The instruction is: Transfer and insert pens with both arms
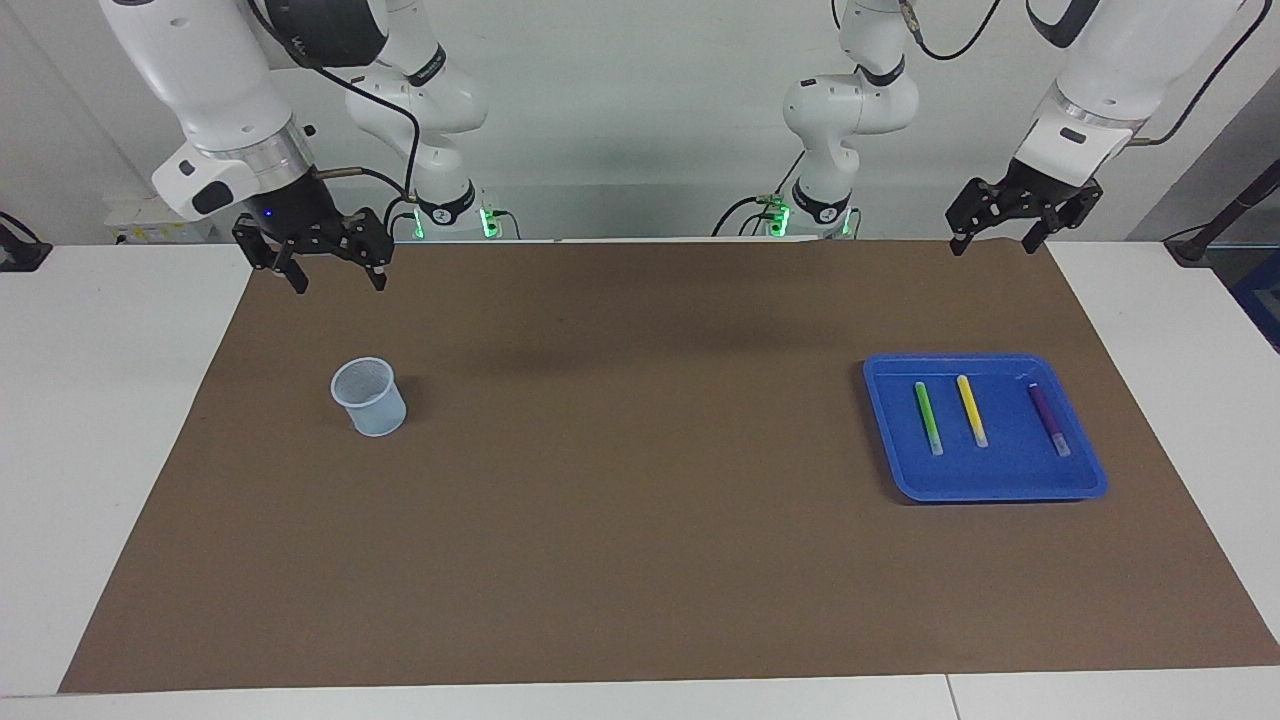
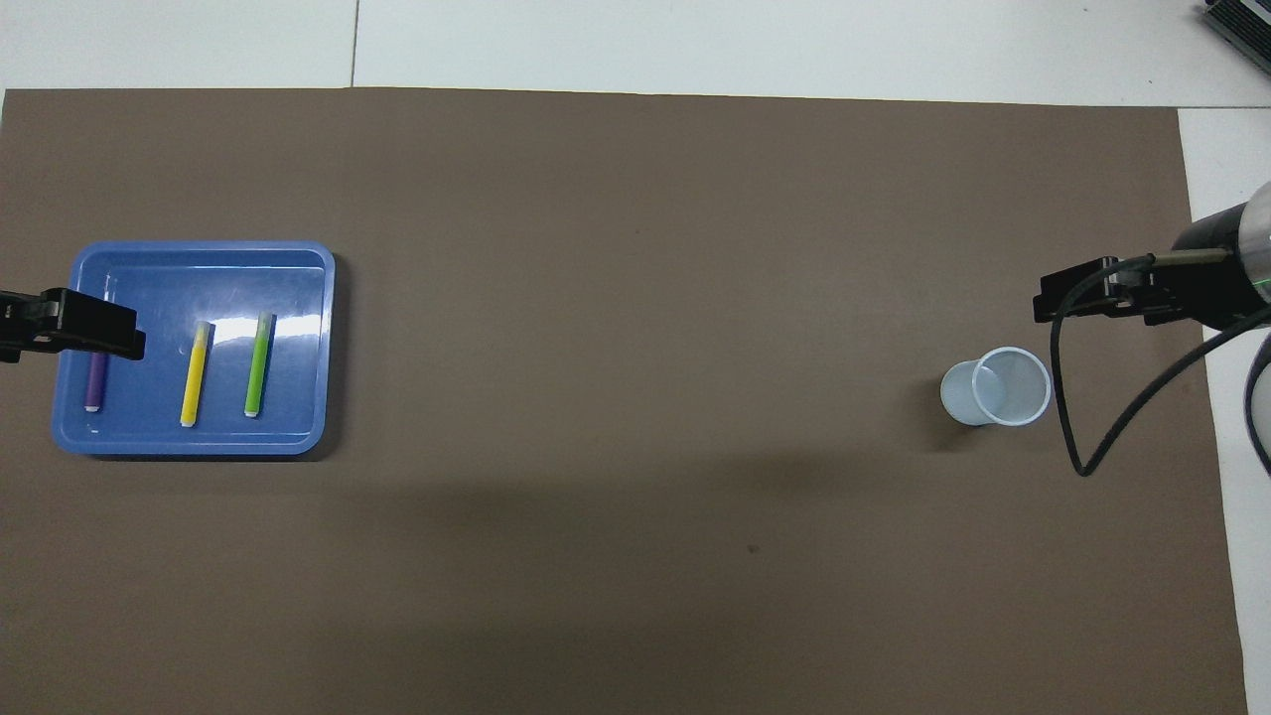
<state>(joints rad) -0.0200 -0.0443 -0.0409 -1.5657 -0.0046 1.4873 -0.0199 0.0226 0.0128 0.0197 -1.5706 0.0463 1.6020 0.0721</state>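
Three pens, green (image 1: 928, 418), yellow (image 1: 971, 410) and purple (image 1: 1049, 420), lie side by side in the blue tray (image 1: 1085, 470) toward the left arm's end of the table (image 1: 640, 560). The pale cup (image 1: 369, 397) stands well apart. The left tool (image 1: 992, 243) and right tool (image 1: 335, 275) are raised, fingers apart, nothing held. A first pick is judged best made across a pen's middle, fingers straddling its width.

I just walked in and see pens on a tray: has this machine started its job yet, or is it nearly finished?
Nothing looks done yet. The green pen, yellow pen and purple pen all lie in the blue tray; the cup holds none. The left gripper and right gripper hang open, holding nothing. All three transfers remain.
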